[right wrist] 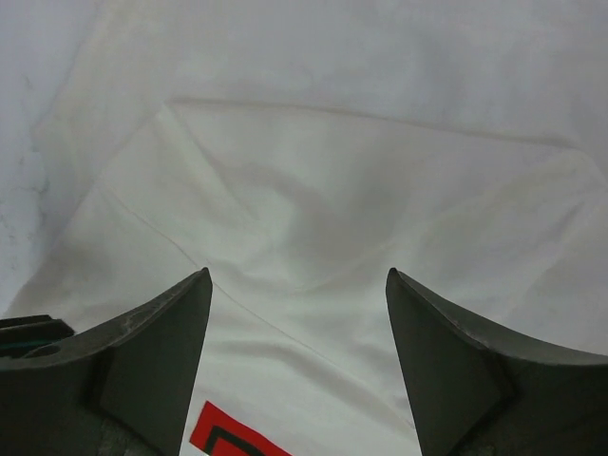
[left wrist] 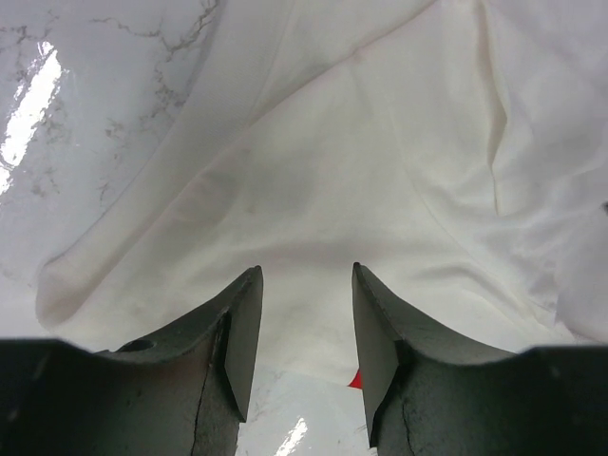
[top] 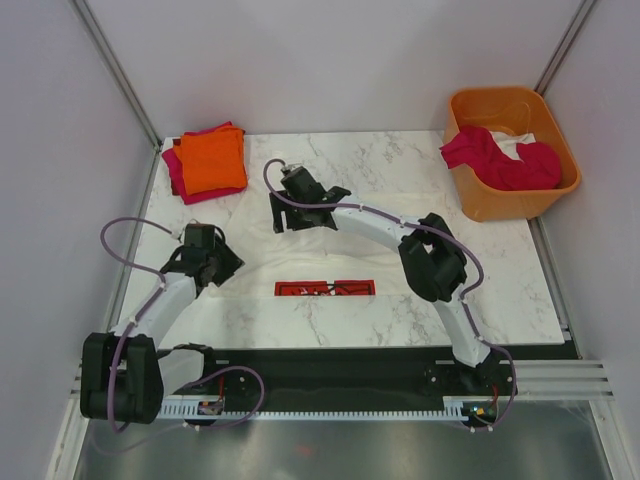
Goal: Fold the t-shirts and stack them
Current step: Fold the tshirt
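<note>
A white t-shirt (top: 290,255) lies spread on the marble table, its red logo panel (top: 326,289) facing up. My left gripper (top: 226,264) is open and empty, low over the shirt's left edge. The cloth (left wrist: 380,171) covers most of the left wrist view, with a sliver of red (left wrist: 356,380) by the right finger. My right gripper (top: 290,203) is open and empty over the shirt's far part. The right wrist view shows creased cloth (right wrist: 361,190) and a corner of the logo (right wrist: 223,439). A folded orange t-shirt (top: 212,160) lies on a magenta one (top: 175,172) at the far left.
An orange plastic tub (top: 560,130) at the far right holds a magenta-red t-shirt (top: 490,155) and a white one (top: 520,145). Grey walls close in the table on the left, back and right. Bare marble (left wrist: 114,85) shows left of the shirt.
</note>
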